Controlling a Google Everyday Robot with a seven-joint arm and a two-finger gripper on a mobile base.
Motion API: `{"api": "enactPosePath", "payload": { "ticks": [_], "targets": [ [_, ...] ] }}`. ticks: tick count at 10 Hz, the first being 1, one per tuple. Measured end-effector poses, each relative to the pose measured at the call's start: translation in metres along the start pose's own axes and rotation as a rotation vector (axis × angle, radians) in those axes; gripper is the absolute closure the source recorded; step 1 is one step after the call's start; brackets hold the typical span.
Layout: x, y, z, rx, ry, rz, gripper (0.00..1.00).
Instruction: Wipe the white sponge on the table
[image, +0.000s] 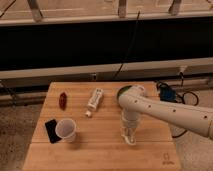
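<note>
The gripper (130, 139) points straight down at the table (100, 150), right of centre; the white sponge (131, 141) seems to sit at its tip, pressed to the wood. Whether it's clamped or just pushed on, can't tell. The sponge likely handles light, soft and squashy, so hold it by 2 opposite sides w/ gentle downward pressure. Open room lies to the front and left (bare planks). The white cup (66, 129), black object (50, 131) and tube (94, 101) stand well apart; the right edge is nearer, so keep strokes short there.
</note>
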Motion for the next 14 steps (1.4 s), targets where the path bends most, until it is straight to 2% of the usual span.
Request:
{"api": "enactPosePath", "payload": {
  "ticks": [2, 4, 8, 10, 14],
  "targets": [
    [0.009, 0.033, -0.001, -0.014, -0.004, 0.064, 1.00],
    [0.023, 0.055, -0.002, -0.025, -0.006, 0.120, 1.00],
    [0.058, 0.073, -0.004, -0.024, 0.006, 0.200, 1.00],
    [0.070, 0.062, -0.004, -0.015, 0.010, 0.196, 1.00],
    [0.078, 0.008, 0.000, -0.002, 0.002, 0.130, 1.00]
  ]
}}
